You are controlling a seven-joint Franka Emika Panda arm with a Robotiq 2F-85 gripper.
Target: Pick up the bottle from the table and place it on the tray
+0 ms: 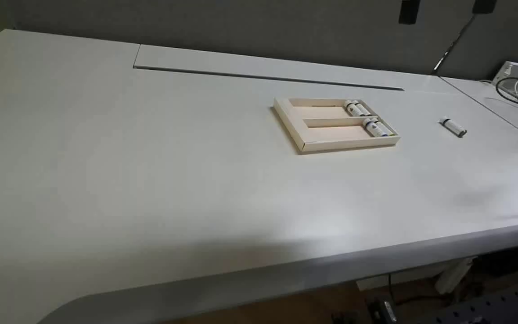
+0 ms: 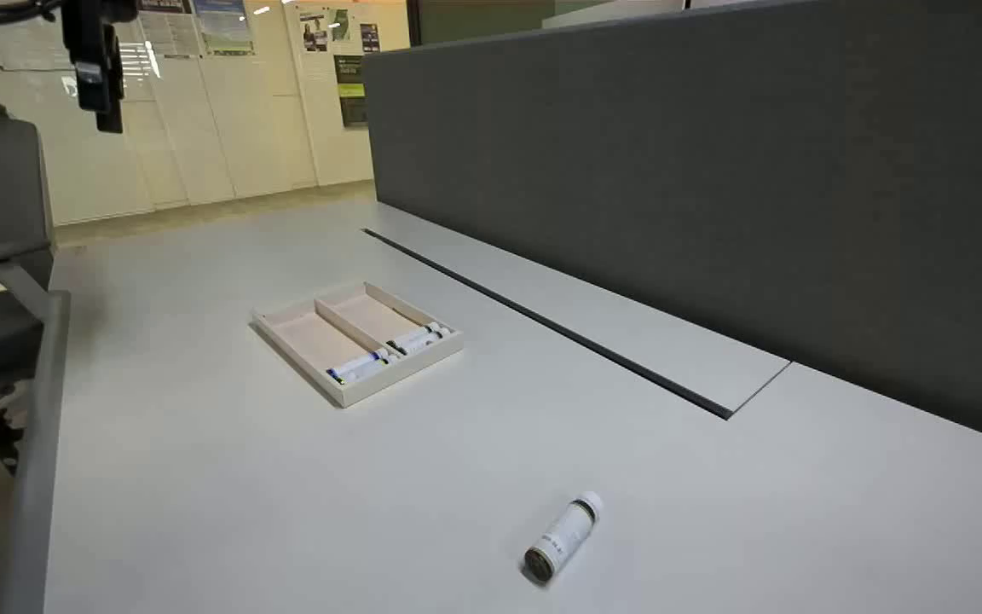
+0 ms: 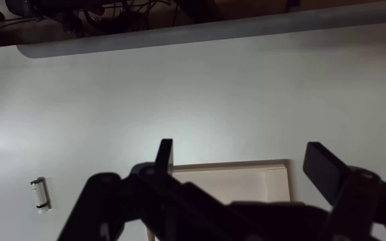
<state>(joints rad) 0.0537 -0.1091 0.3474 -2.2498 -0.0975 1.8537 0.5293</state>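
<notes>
Claw gapes wide and empty in the wrist view, presumably ready for the bottle, lying on the table well apart from the tray. In an exterior view, vials hug one end, likely leaving room. In an exterior view, a divider parts them, probably against rolling.

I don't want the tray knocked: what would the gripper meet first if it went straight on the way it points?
Most likely the tabletop: in the wrist view, the open gripper seems aimed just past the tray; depth is unclear, so the tray might come first.
</notes>
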